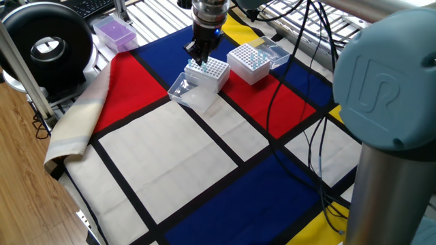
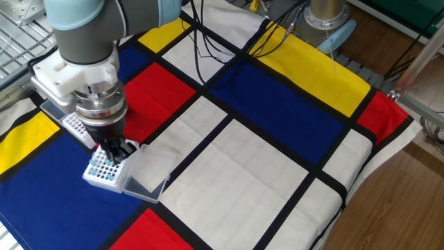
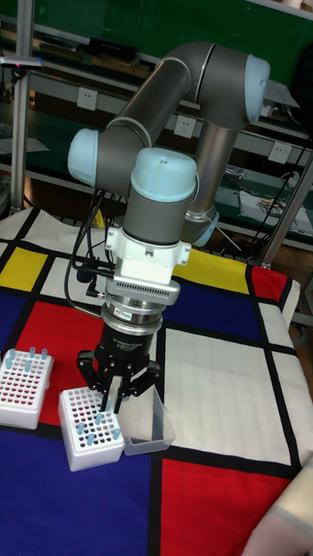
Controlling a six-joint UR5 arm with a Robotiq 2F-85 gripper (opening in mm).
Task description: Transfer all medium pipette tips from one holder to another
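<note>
Medium pipette tips (image 3: 92, 428) split between two racks: several in nearer holder (image 3: 91, 432) at lower left of tall view, a few left in far holder (image 3: 23, 388) at left edge. Gripper (image 3: 116, 401) poised over nearer holder, fingers apart; grasp unclear. Roughly midway.
</note>
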